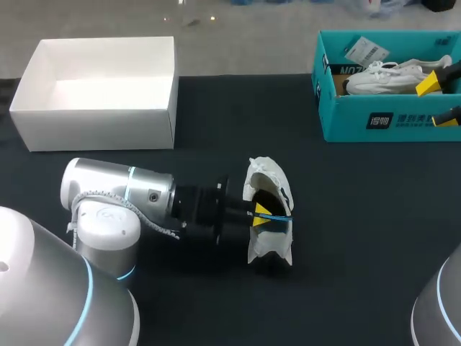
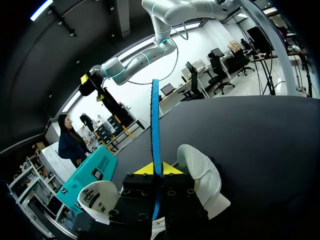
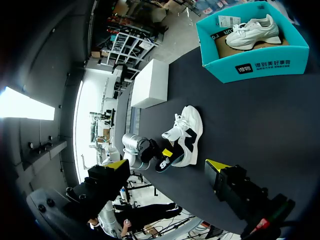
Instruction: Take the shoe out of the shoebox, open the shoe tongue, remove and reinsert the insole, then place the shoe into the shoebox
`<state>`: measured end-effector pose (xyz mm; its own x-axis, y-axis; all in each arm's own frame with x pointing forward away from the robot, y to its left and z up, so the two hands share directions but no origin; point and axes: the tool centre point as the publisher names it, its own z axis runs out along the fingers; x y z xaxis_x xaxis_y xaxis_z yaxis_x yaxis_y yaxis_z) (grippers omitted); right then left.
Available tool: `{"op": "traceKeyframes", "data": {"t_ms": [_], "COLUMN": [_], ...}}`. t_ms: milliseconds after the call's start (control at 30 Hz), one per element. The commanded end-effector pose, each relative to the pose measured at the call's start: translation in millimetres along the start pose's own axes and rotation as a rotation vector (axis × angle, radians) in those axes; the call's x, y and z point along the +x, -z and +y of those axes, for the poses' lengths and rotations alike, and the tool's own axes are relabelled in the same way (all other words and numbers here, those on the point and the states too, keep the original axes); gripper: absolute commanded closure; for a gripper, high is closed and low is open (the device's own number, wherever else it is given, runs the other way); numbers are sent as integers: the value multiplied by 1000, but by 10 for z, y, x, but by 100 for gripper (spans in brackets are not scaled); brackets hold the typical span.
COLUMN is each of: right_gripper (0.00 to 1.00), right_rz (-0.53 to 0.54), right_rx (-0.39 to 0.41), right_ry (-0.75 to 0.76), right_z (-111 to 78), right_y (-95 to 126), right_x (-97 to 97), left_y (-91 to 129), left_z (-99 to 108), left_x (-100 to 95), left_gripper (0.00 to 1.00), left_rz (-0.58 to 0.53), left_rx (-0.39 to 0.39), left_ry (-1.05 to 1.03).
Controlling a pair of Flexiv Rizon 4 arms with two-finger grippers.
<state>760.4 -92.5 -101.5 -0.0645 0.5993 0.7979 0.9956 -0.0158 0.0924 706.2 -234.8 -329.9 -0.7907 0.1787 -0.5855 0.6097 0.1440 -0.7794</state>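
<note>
- Head view: the white shoe [image 1: 263, 173] sits mid-bench, a bit toward the front edge. At its opening the left gripper [image 1: 268, 214] is pinching the blue-edged insole [image 1: 277, 218]. The teal shoebox [image 1: 382, 122] in the far right corner has a second shoe [image 1: 382, 76] inside, with the right gripper [image 1: 439, 101] over it. A white box [image 1: 101, 94] is in the far left corner.
- Left wrist view: fingers clamped tight on the insole, seen edge-on, with the shoe right beside them.
- Right wrist view: this claw's spread wide, holding nothing, up above the bench.

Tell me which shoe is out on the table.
The shoe by the left gripper, which grips its insole; the other shoe sits in the teal shoebox.
</note>
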Motion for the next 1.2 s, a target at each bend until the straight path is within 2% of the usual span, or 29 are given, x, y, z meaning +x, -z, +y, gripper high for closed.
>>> {"op": "traceKeyframes", "data": {"t_ms": [33,367,600,633,667,700,767,833,933,1067,1133,1200], "right_gripper": [0,0,0,0,0,0,0,0,0,0,0,0], "right_rz": [-3,-3,-3,-3,-3,-3,-3,-3,-3,-3,-3,-3], "right_rx": [1,1,1,1,1,1,1,1,1,1,1,1], "right_ry": [-2,-2,-2,-2,-2,-2,-2,-2,-2,-2,-2,-2], "right_z": [2,2,2,2,2,2,2,2,2,2,2,2], "right_y": [-7,-7,-7,-7,-7,-7,-7,-7,-7,-7,-7,-7], "right_x": [2,2,2,2,2,2,2,2,2,2,2,2], "left_y": [-72,-165,-162,-159,-154,-147,-129,-106,-79,-91,-114,-139], "left_z": [93,337,428,399,361,328,261,184,86,36,68,116], "left_x": [-27,-132,-211,-205,-191,-178,-152,-126,-95,-64,-55,-53], "left_gripper": [100,100,100,91,63,58,55,56,62,67,91,100], "left_rz": [17,34,15,11,10,10,9,9,9,19,24,32], "left_rx": [3,-51,-73,-64,-49,-47,-41,-33,-30,-27,-23,-25], "left_ry": [6,-5,16,15,15,15,10,2,-13,-22,-18,-9]}}
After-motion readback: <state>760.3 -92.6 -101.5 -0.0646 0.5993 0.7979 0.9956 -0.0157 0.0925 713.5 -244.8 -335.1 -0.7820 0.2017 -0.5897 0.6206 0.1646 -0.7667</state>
